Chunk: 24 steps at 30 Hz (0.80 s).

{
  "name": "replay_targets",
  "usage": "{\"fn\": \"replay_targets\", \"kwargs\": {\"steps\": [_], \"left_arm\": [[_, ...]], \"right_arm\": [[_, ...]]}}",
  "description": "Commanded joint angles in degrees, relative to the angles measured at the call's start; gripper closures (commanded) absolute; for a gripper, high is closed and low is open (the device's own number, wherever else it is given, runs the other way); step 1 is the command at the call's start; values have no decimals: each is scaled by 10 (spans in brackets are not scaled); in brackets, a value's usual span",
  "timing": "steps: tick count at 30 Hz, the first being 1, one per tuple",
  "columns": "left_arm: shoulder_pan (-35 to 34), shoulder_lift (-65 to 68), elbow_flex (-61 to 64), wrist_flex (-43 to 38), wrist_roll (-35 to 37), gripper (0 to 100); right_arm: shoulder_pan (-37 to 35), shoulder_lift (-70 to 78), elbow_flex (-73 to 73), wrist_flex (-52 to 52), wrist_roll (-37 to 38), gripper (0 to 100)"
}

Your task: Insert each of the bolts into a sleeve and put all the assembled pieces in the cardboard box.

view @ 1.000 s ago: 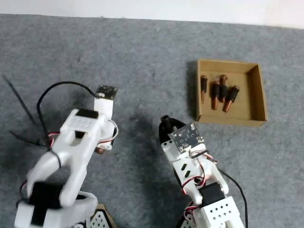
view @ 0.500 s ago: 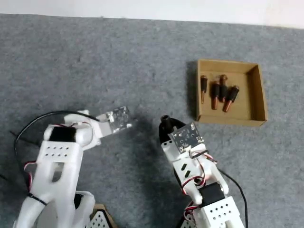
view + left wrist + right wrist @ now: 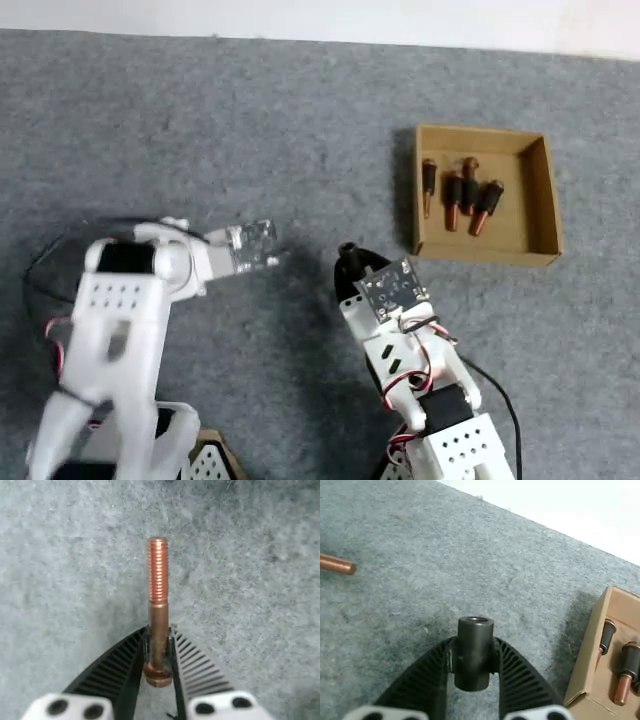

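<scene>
While the left gripper (image 3: pixel 158 631) clamps a copper-coloured, half-threaded bolt (image 3: pixel 158 580), the right gripper (image 3: pixel 473 642) clasps a short black sleeve (image 3: pixel 474 657).

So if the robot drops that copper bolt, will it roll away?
Probably a little: the bolt is round and straight, though its wider head would likely curve its path. It looks like stiff metal, so bending seems unlikely.

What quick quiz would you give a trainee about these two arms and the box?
1. True or false: the left gripper is shut on the copper-coloured threaded metal bolt.
2. The right gripper grips: A) a black cylindrical sleeve; B) a screwdriver; C) nothing.
3. How many assembled pieces lie in the open brown cardboard box?
Key: 1 true; 2 A; 3 four.
</scene>
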Motion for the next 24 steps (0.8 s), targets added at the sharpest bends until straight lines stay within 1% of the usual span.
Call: {"fn": "replay_targets", "kwargs": {"steps": [1, 5, 11, 13, 16, 17, 22, 24], "left_arm": [[-7, 120, -119, 39, -5, 993], [-6, 243, -240, 115, -4, 993], [-7, 375, -369, 188, -4, 992], [-7, 409, -405, 207, -4, 954], [-7, 450, -444, 216, -1, 822], [-8, 461, -454, 216, 12, 803], [-4, 488, -495, 236, 43, 801], [-4, 488, -517, 234, 94, 801]], "right_arm": [[6, -7, 0, -22, 7, 991], [6, -7, 0, -22, 7, 991], [6, -6, 0, -22, 7, 990], [6, -6, 0, -22, 7, 990], [6, -6, 0, -22, 7, 990], [6, -6, 0, -22, 7, 990], [6, -6, 0, -22, 7, 990], [6, -6, 0, -22, 7, 990]]}}
